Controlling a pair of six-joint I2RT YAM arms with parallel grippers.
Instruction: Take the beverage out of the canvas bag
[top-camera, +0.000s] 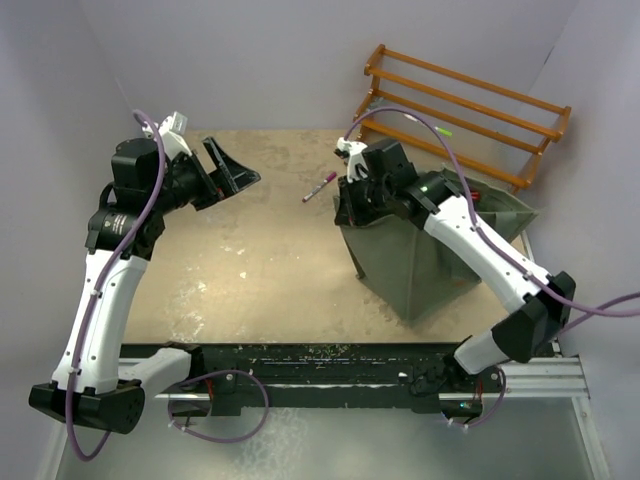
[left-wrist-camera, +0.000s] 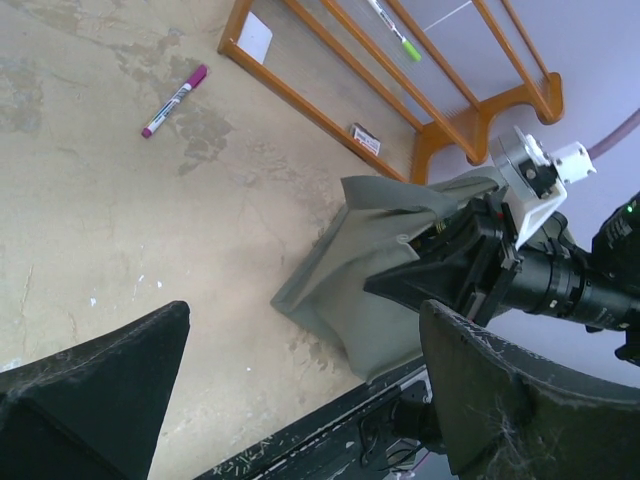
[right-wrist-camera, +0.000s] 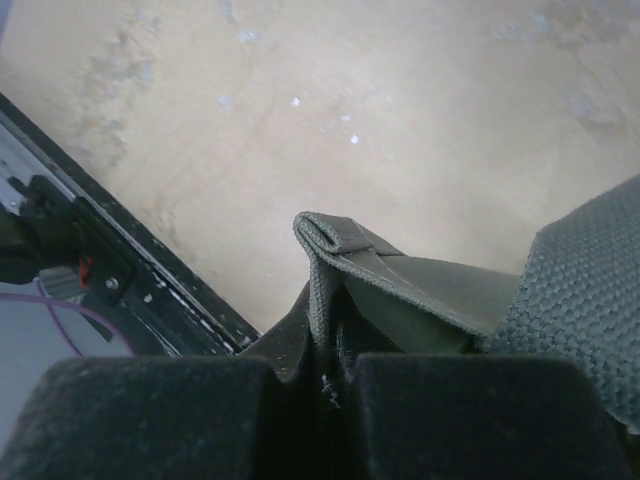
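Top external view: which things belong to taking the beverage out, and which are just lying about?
Job: canvas bag; right gripper, jaws shut on its rim; left gripper, jaws open. A bit of the red beverage is visible in the bag.
Lying about: purple marker; wooden rack; green pen on it.

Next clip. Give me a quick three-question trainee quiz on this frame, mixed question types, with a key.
1. True or false: the left gripper is open and clear of the canvas bag.
2. What lies on the table beside the bag? A) purple marker B) spoon C) bottle
3. Fill in: the bag's fabric edge is pinched by the ____ gripper.
Key: 1 true; 2 A; 3 right, since the right gripper is shut on it.
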